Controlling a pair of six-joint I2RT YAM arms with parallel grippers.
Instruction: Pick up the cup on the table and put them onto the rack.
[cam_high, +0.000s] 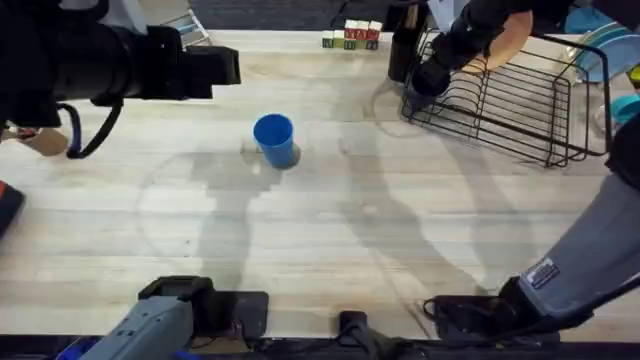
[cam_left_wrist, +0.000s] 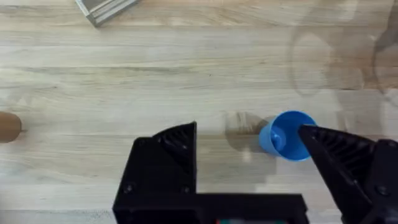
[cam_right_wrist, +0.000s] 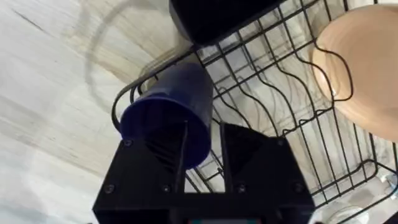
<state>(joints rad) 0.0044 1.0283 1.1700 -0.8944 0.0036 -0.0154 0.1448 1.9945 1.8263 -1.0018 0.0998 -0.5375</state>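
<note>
Cup (cam_high: 274, 138) remains upright on tabletop (cam_high: 330, 240); left gripper (cam_left_wrist: 249, 155) hovers spread; right gripper (cam_right_wrist: 202, 149) releases dark cup (cam_right_wrist: 168, 115) at rack (cam_high: 500, 105).

A pale wooden desk (cam_high: 360, 250) carries everything. A blue cup (cam_high: 274, 139) stands near its middle. The black wire rack (cam_high: 500, 105) sits at the far right, with small coloured blocks (cam_high: 350, 36) along the far edge.

The left arm (cam_high: 110, 65) looms dark and blurred, the right gripper's fingers (cam_right_wrist: 180, 152) hide part of the dark blue cup (cam_right_wrist: 171, 109), and the rack (cam_right_wrist: 298, 130) runs off the frame.
</note>
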